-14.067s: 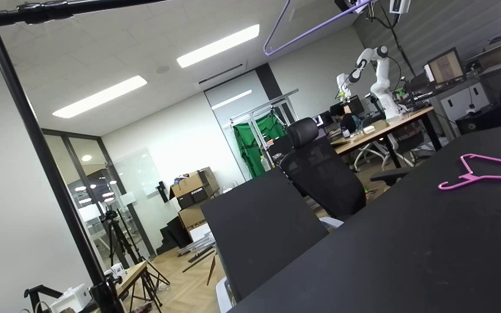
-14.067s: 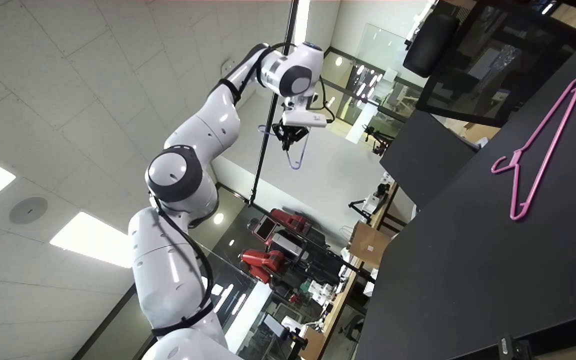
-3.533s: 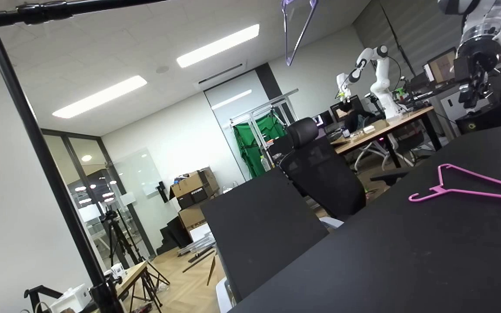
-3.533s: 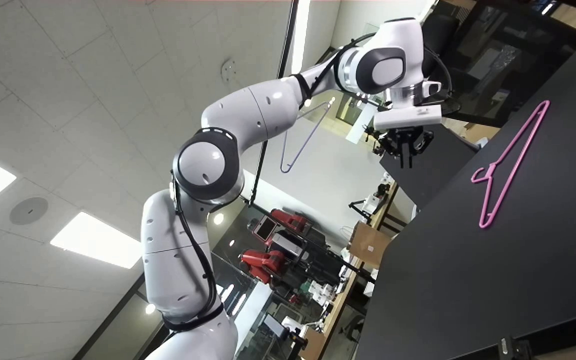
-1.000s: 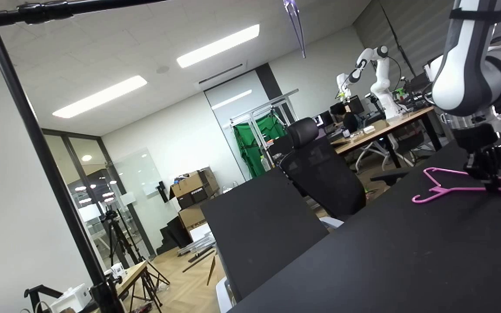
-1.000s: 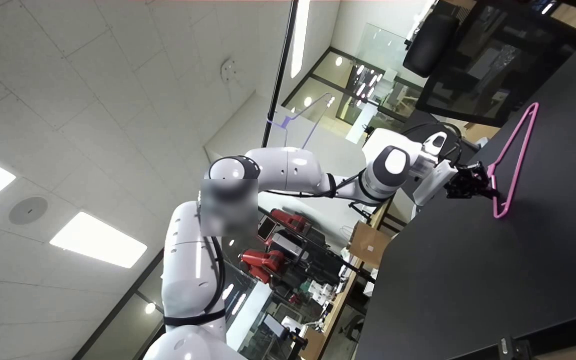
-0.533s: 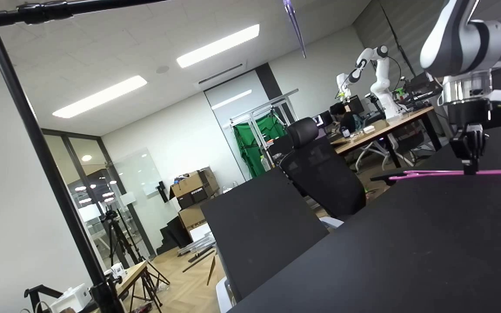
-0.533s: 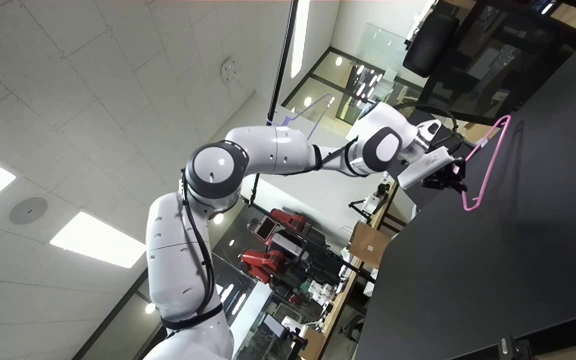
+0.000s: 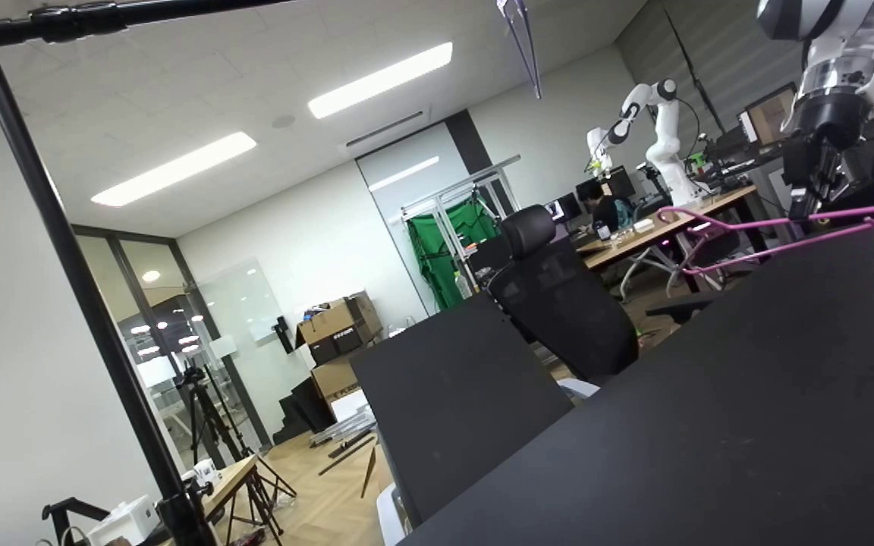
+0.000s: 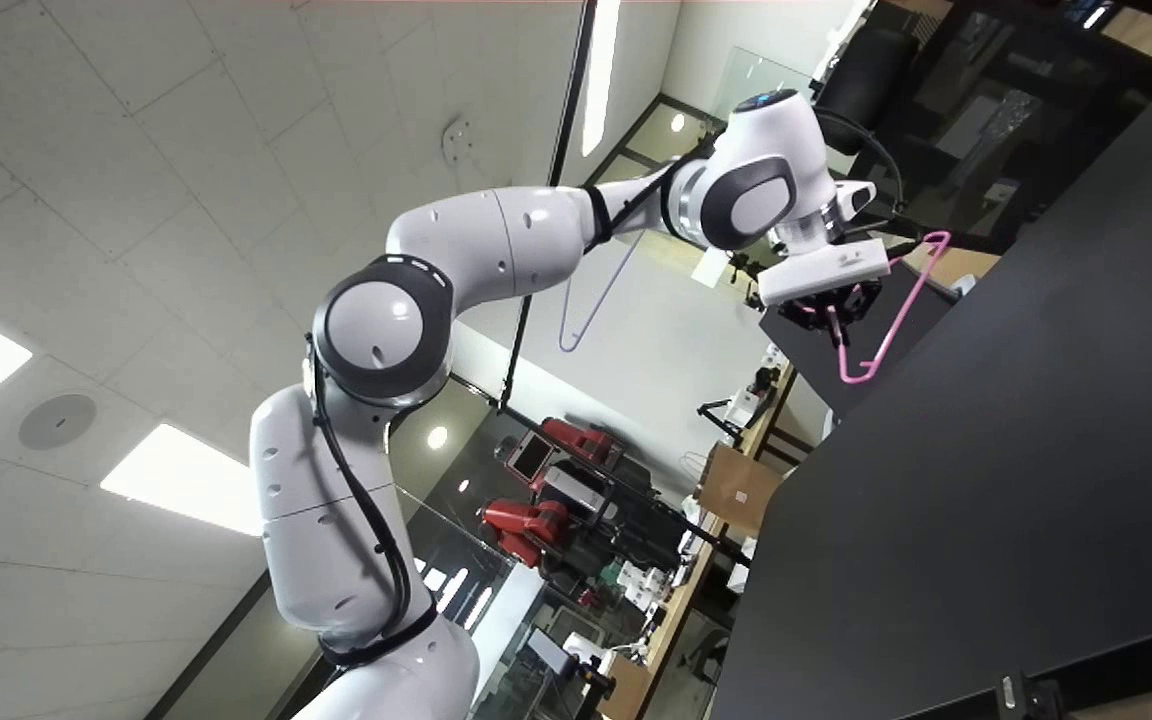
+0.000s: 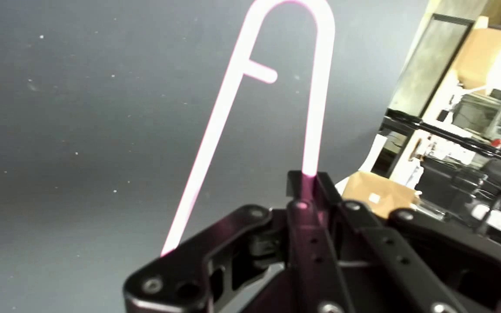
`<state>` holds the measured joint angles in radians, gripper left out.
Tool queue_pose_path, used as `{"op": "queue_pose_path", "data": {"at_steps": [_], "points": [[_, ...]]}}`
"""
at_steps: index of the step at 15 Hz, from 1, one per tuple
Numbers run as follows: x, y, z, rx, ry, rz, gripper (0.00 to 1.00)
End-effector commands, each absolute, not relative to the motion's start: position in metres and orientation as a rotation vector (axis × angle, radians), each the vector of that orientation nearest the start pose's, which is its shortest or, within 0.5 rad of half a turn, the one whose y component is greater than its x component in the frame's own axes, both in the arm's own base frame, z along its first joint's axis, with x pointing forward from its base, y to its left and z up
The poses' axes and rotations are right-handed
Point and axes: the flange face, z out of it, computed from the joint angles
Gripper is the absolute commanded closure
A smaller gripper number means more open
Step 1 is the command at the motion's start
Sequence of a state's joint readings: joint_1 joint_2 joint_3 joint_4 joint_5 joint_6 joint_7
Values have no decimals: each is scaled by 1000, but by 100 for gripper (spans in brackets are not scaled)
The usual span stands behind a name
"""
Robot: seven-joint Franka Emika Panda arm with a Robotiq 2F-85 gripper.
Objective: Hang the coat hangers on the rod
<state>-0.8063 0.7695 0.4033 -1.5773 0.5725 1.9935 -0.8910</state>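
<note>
My gripper [image 9: 803,212] is shut on the pink hanger [image 9: 756,224] and holds it by one sloping arm above the black table. The gripper [image 10: 838,335] and pink hanger [image 10: 904,312] also show in an exterior view, the long bar towards the table. In the wrist view the gripper [image 11: 313,182] pinches one arm of the pink hanger [image 11: 215,126]; its rounded end points away. The purple hanger [image 10: 606,292] hangs below the black rod [image 10: 574,95]; its hook is hidden behind my arm. The purple hanger [image 9: 531,57] is cut off by the top edge in an exterior view.
The black table [image 9: 710,425] lies below the gripper. A black stand post [image 9: 65,243] carries a black tube [image 9: 141,14] at its top. A black office chair [image 9: 566,303] and a dark panel [image 9: 460,394] stand beyond the table edge.
The purple hanger, held at the rod 14 seconds ago, now hangs free. My gripper came down to the pink hanger, took hold of it and lifted it off the table.
</note>
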Motion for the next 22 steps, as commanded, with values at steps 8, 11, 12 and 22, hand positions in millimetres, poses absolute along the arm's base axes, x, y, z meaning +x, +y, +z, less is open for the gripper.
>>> {"op": "queue_pose_path", "data": {"at_steps": [8, 11, 12, 22], "points": [[635, -316, 299, -1915, -103, -366, 98], [641, -315, 325, -1862, -174, -352, 98], [641, -314, 335, -1848, -201, -345, 98], [607, -336, 412, -1849, -354, -386, 98]]}}
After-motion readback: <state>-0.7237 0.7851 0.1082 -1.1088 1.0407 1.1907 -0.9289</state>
